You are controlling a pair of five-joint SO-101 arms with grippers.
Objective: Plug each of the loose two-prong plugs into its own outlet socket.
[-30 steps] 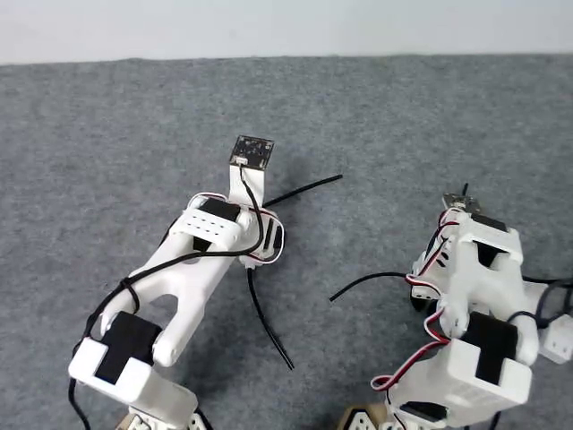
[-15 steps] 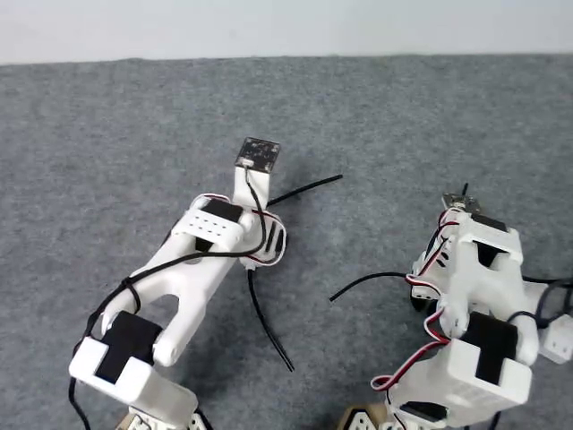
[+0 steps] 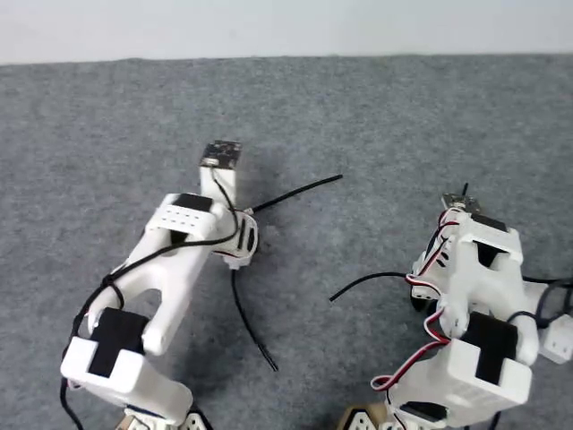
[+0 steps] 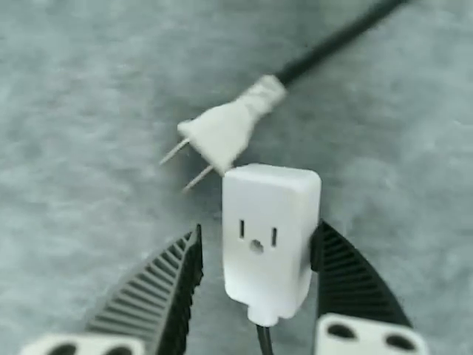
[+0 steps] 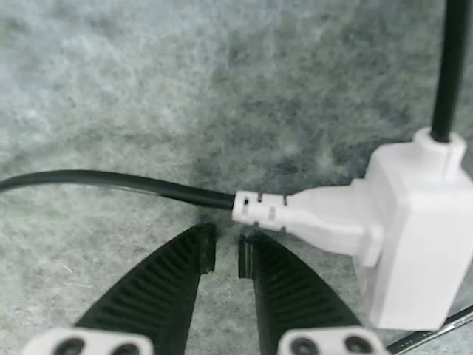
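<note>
- Loose two-prong plug (image 4: 225, 133): white, lying on the grey carpet (image 3: 358, 107). Its long axis is slanted against the socket's. Both prongs are bare and point away from its black cable (image 4: 340, 37).
- The plug sits just past the far end of the white outlet socket (image 4: 270, 237), with one prong tip just beside the socket's corner and not in any slot.
- That socket is a white block with rounded corners. Its slotted face is turned toward the wrist camera and its own cord (image 4: 260, 336) leaves at the near end.
- Left gripper (image 4: 257, 233): fingers wide apart with the socket between them. One finger (image 4: 347, 281) is at the socket's side; I can't tell if it touches. The other finger (image 4: 166, 292) has a clear gap. No clamp.
- Second plug (image 5: 310, 214): white, already seated in a second socket block (image 5: 414, 244), with its long axis in line with its black cable (image 5: 111, 183).
- Right gripper (image 5: 227, 248): fingers almost closed with a thin slit, holding nothing, tips just beside the plug's strain relief.
- High view: left arm (image 3: 170, 260) is out over the carpet, right arm (image 3: 474, 296) is tucked back.
</note>
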